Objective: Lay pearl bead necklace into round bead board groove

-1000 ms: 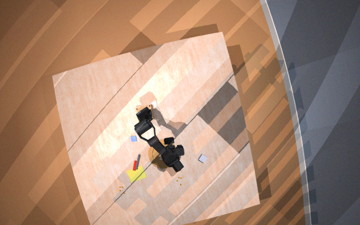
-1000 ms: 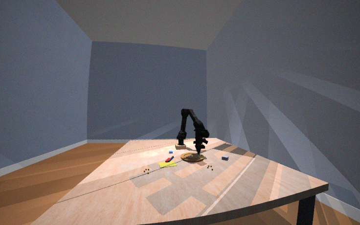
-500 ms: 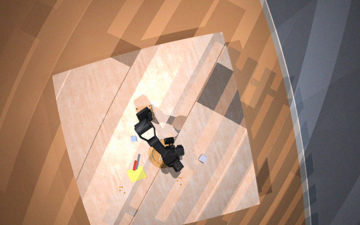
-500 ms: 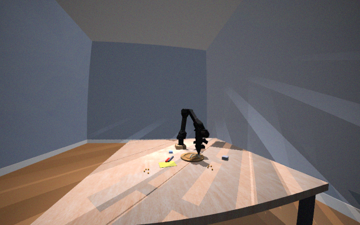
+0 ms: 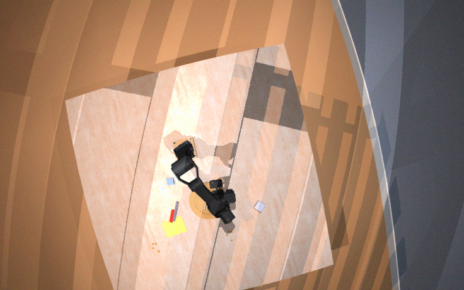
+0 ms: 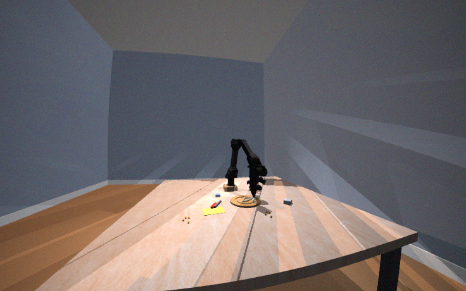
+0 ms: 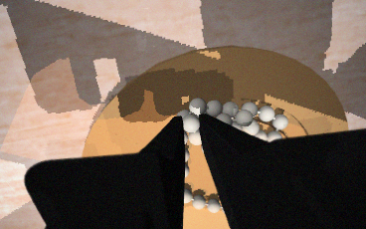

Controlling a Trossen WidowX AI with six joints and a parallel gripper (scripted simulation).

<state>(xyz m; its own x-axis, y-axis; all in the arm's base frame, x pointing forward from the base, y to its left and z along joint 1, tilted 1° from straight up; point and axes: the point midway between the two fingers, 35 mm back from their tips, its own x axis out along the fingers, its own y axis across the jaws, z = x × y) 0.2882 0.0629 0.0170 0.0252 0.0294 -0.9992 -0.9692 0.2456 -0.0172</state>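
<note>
The pearl bead necklace (image 5: 205, 207) (image 6: 245, 200) (image 7: 266, 114) lies bunched on the round bead board (image 5: 194, 205) (image 6: 234, 202) (image 7: 110, 139). In the wrist view its beads form a doubled, crowded strand to the right of the fingertips, and another stretch runs below, seen between the fingers. My gripper (image 6: 253, 196) (image 7: 190, 122) is low over the board and shut on a bead of the necklace. The fingers hide part of the strand. In the top view the arm covers the fingertips and the board's right side.
A yellow sheet (image 5: 174, 227) (image 6: 213, 211) and a red and grey pen-like item (image 5: 171, 215) (image 6: 213, 205) lie left of the board. A blue block (image 5: 170, 181) (image 6: 218, 195) is nearer the arm's base. A pale block (image 5: 259, 206) (image 6: 287, 201) stands right. Small golden beads lie in two groups.
</note>
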